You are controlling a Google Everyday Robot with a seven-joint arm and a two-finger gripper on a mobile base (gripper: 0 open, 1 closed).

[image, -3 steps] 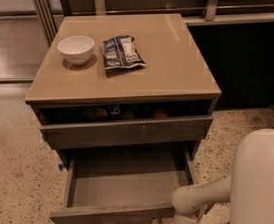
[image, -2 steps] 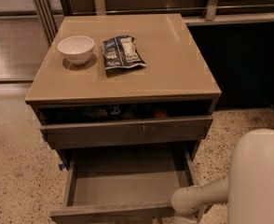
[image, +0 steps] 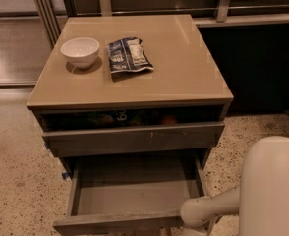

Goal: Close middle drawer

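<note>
The middle drawer [image: 134,193] is pulled far out of the cabinet, with a bare grey floor and its flat front [image: 115,223] at the bottom edge of the view. My white arm [image: 203,211] reaches in from the bottom right and ends beside the drawer's front right corner. The gripper itself is out of view below the frame edge. Above, the grey drawer front with a small pale scratch [image: 152,134] stands slightly open, with dim items behind it.
On the tan cabinet top [image: 184,68] sit a white bowl [image: 80,51] and a dark snack bag [image: 128,55]. My white body [image: 274,186] fills the bottom right. Speckled floor [image: 16,181] lies to the left, and a dark wall with rails stands behind.
</note>
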